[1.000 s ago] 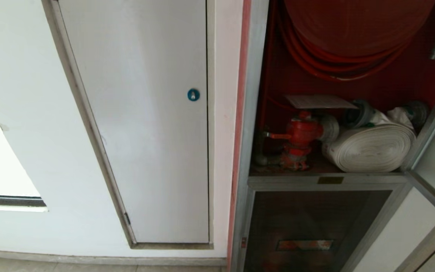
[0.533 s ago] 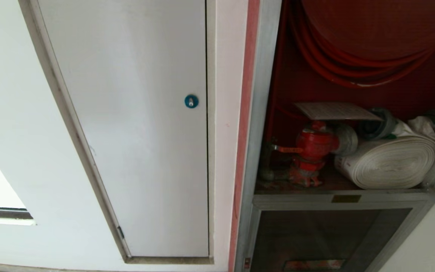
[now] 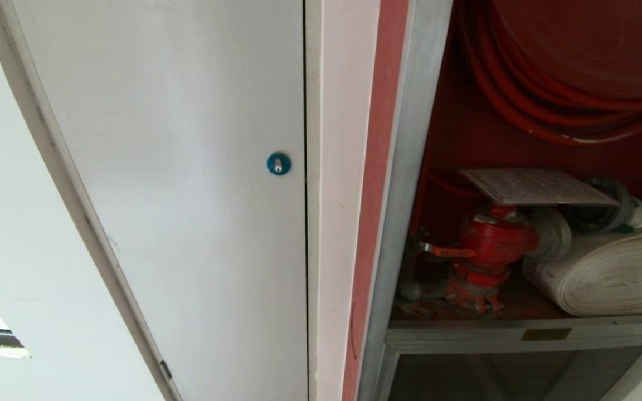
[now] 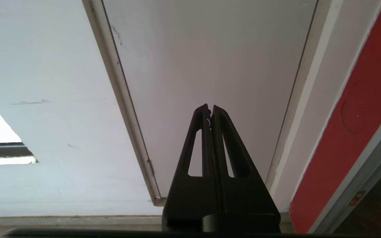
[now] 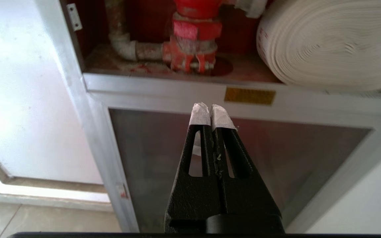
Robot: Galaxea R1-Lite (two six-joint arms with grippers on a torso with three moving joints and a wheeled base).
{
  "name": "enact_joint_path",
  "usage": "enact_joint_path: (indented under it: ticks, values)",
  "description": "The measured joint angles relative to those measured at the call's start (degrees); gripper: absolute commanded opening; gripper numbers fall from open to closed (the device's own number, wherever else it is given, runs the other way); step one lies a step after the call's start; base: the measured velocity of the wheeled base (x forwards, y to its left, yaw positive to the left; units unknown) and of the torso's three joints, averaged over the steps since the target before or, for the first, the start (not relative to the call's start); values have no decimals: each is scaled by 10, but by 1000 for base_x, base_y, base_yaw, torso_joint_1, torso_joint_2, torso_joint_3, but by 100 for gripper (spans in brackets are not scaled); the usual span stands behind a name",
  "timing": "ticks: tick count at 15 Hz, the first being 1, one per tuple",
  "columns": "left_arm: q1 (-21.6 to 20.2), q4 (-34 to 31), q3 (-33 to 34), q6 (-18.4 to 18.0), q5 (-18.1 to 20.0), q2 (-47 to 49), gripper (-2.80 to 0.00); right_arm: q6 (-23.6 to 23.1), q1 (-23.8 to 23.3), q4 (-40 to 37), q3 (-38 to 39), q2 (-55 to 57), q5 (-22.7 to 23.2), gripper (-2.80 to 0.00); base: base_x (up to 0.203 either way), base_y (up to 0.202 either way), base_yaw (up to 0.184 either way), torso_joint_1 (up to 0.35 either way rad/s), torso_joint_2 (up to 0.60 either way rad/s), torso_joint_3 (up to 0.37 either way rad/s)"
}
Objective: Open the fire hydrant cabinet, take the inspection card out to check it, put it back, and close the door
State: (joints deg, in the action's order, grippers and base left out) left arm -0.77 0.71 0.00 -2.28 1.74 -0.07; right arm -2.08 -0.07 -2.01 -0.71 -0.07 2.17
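My view has drawn closer to the fire hydrant cabinet (image 3: 410,167), which stands open. The inspection card (image 3: 538,186) lies flat on top of the red valve (image 3: 494,239), beside the rolled white hose (image 3: 611,273), so I judge it is back in place and only the door remains. My right pincer (image 5: 211,109) points below the valve and my left pincer (image 4: 209,109) at the white door (image 3: 187,167); both are pressed together, empty.

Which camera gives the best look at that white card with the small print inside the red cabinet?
The head view. There the card lies flat on top of the red valve, its printed face showing, next to the rolled white hose. The right wrist view shows only the valve's lower part and the hose, not the card. The left wrist view faces a white door.
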Motion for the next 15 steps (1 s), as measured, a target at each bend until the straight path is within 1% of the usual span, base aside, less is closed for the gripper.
enact_joint_path:
  ticks: [3,15]
  values:
    - [0,0,0,0,0,0,-280,0,0,0,0,0,0,-280,175,0,1,4,1,5]
    - [0,0,0,1,0,0,-280,-3,0,0,0,0,0,-280,0,0,0,0,0,0]
